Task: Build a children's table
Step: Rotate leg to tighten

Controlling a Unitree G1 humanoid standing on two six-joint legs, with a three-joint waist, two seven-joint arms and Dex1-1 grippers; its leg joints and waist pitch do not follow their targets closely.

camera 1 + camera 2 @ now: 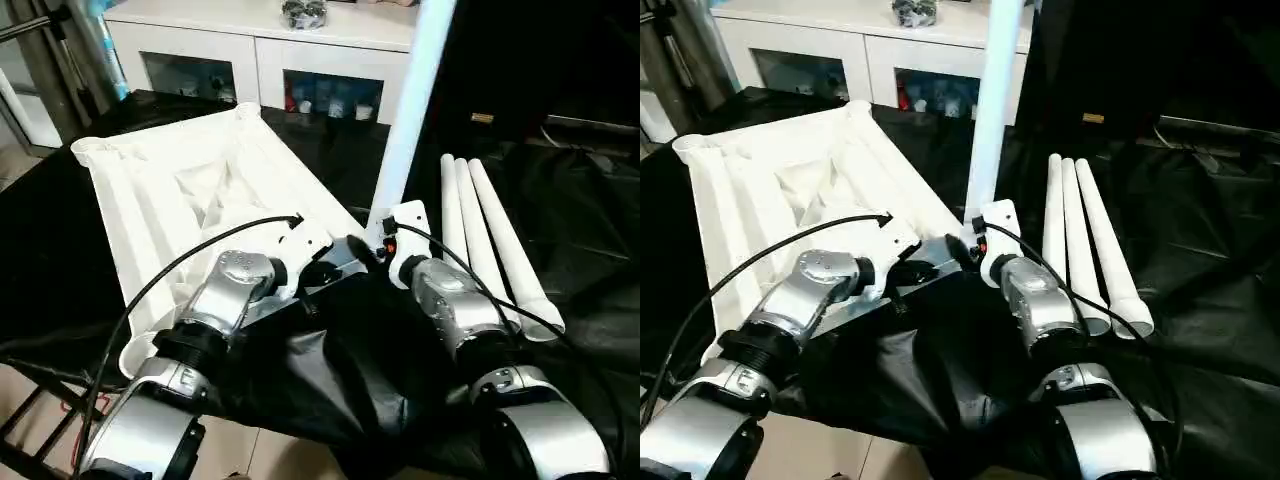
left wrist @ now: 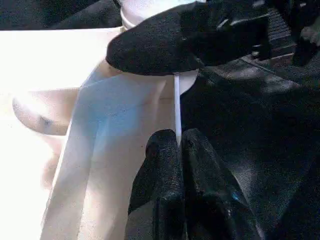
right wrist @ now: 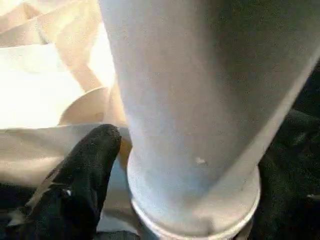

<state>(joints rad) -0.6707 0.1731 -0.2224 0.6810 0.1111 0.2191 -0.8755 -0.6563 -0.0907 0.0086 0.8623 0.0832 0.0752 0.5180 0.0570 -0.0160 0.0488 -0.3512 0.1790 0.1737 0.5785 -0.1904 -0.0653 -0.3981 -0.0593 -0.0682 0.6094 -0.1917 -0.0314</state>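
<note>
The white tabletop (image 1: 170, 190) lies upside down on black cloth, ribbed side up. One white leg (image 1: 410, 110) stands upright in its near right corner socket. My right gripper (image 1: 372, 250) is shut on that leg's base; one black finger (image 3: 87, 172) presses the leg (image 3: 200, 100) and the other is hidden behind it. My left gripper (image 2: 177, 139) is shut on the tabletop's thin rim (image 2: 177, 105) just beside that corner, close to the right gripper's finger (image 2: 150, 47). The other three legs (image 1: 490, 240) lie side by side to the right.
A white cabinet (image 1: 260, 60) with glass doors stands behind the work. Black cloth (image 1: 340, 370) covers the surface and bunches up between my forearms. Cables run along both arms. Bare floor (image 1: 20, 160) shows at the left.
</note>
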